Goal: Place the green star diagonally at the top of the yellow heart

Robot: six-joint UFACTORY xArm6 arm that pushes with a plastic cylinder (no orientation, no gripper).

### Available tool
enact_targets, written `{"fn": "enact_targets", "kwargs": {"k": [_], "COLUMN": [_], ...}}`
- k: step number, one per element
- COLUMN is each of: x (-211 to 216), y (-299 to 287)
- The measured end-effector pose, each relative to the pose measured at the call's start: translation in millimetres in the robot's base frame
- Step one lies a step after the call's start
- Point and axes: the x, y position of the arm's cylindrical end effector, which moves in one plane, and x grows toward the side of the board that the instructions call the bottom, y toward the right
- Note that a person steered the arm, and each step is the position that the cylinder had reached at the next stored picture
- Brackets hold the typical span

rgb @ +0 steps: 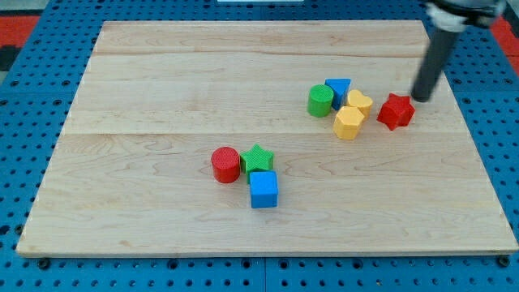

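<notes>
My tip sits just right of red star, w/ no fingers on this rod. Green star mid tabletop, touching red cylinder & blue cube; yellow heart well apart, upper right.

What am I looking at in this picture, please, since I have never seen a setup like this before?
This is one camera looking down at an angle on a wooden board. The dark rod at the view's top right is the end of a robot arm; it has no gripper, so it holds nothing and only pushes blocks with my tip.

My tip sits just right of the red star-like block. Left of that lie a yellow heart, a yellow hexagon-like block, a blue triangle and a green cylinder.

Nearer the middle are a red cylinder, the green star and a blue cube, close together.
</notes>
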Motion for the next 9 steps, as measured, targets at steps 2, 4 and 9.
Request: {"fn": "enact_targets", "kwargs": {"k": [2,4,9], "x": [145,201,31], "y": [41,-201,-387]}}
